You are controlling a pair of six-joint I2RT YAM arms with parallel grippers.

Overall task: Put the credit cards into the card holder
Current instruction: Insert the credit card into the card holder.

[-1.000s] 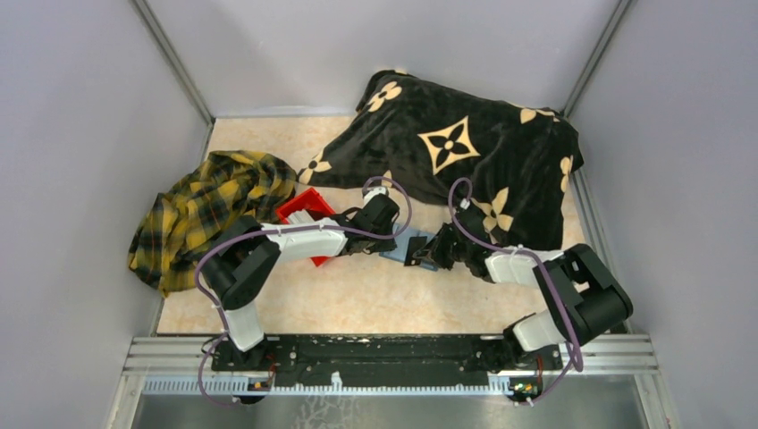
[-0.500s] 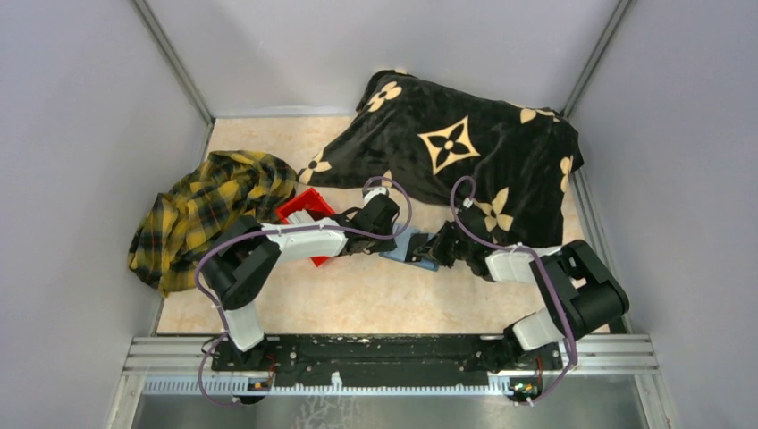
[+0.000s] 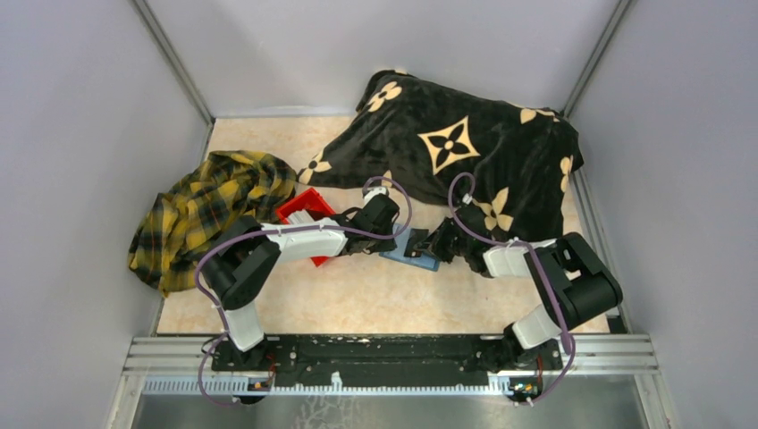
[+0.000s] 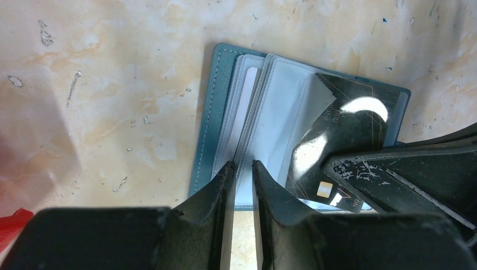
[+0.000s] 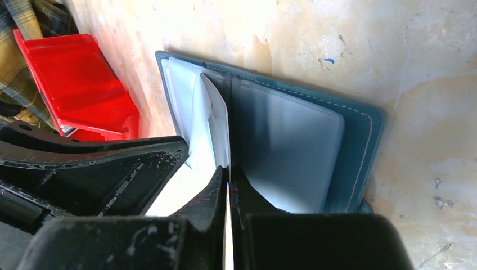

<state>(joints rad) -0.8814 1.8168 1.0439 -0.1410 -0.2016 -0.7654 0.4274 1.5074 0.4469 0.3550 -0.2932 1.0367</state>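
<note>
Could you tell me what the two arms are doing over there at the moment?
Both arms meet over the open teal card holder lying on the table. The left gripper has its jaws nearly closed on one of the clear sleeves, apparently holding it up. The right gripper is clamped on a dark credit card, and one corner of the card lies under a sleeve. A red bin sits just beside the holder.
</note>
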